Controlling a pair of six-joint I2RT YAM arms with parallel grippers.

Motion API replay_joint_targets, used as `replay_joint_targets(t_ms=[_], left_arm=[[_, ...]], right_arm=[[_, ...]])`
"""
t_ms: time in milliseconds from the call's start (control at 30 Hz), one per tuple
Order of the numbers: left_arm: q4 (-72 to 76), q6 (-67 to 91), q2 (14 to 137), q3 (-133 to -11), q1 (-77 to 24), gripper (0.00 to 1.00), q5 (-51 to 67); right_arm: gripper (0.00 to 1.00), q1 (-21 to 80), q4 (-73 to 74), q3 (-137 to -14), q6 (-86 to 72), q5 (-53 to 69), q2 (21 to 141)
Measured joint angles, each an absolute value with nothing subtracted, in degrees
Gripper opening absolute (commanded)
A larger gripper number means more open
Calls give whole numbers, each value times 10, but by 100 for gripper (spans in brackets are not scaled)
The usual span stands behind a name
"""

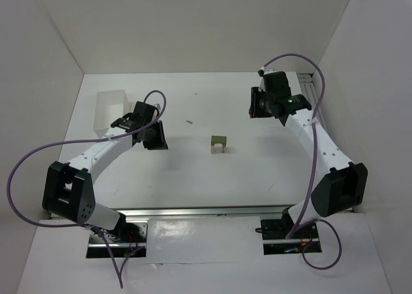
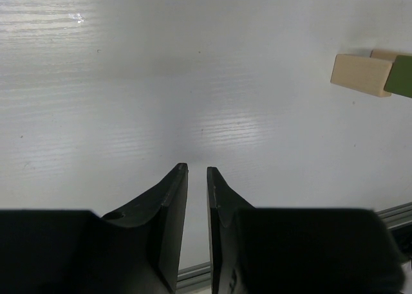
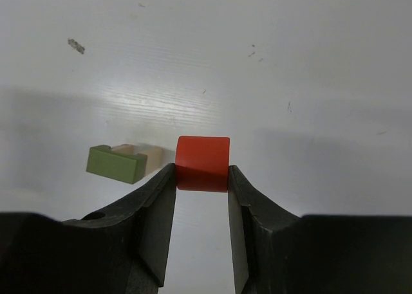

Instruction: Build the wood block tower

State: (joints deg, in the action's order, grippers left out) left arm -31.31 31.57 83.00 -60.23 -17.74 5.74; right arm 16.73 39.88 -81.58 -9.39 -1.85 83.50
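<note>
Two end effectors are mine, and the wood block tower (image 1: pixel 219 143) stands on the white surface (image 1: pixel 193 184) roughly between them. The tower consists of a dark green block (image 3: pixel 116 163) lying across pale tan uprights (image 3: pixel 147 156); nothing sits on top of the green piece.

My right end effector (image 3: pixel 201 170) is to the right of the tower and farther back, well apart from it. Its fingers (image 3: pixel 158 204) are clamped on the two sides of a red block (image 3: pixel 203 160), which fills the gap between them. In the right wrist view the tower shows just left of the red block, and I cannot tell how high above the surface the block hangs.

My left end effector (image 2: pixel 197 173) is to the left of the tower, also well apart. Its jaws stand narrow, with only a thin slit between the tips and nothing in it. In the left wrist view the tower's tan and green pieces sit at the far right edge.

A white rectangular box (image 1: pixel 109 110) lies beyond my left end effector, still farther left of the tower.
</note>
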Motion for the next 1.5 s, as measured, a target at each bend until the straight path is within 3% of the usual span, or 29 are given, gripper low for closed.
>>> replay_joint_targets(t_ms=[400, 767, 1500], left_arm=[[-313, 316, 831, -602, -177, 31, 48], [-313, 316, 835, -602, -177, 31, 45], [-314, 316, 843, -602, -177, 31, 41]], right_arm=[[25, 145, 312, -690, -109, -58, 845], [28, 132, 292, -689, -109, -61, 900], [32, 132, 283, -678, 8, 53, 903]])
